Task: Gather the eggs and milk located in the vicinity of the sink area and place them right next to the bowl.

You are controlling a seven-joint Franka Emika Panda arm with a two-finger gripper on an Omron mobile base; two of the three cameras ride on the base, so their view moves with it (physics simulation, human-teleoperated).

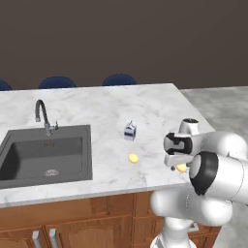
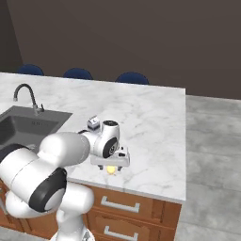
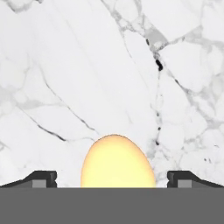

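My gripper (image 3: pixel 112 180) hangs open just above the marble counter (image 1: pixel 145 104), near its front right corner. One pale-yellow egg (image 3: pixel 117 162) lies on the counter between the two fingertips, apart from both; the same egg (image 1: pixel 181 167) (image 2: pixel 111 170) peeks out from under the hand. A second egg (image 1: pixel 133 158) lies further left on the counter. Just behind it stands the milk (image 1: pixel 130 131) (image 2: pixel 93 123), a small white carton with a blue label. The dark grey sink (image 1: pixel 46 155) sits at the left. The bowl is out of view.
A dark curved faucet (image 1: pixel 42 115) rises behind the sink. Blue chair backs (image 1: pixel 119 79) line the counter's far side. The counter ends at its right edge (image 2: pixel 184 141) and drops to wooden drawers (image 2: pixel 122 207) in front.
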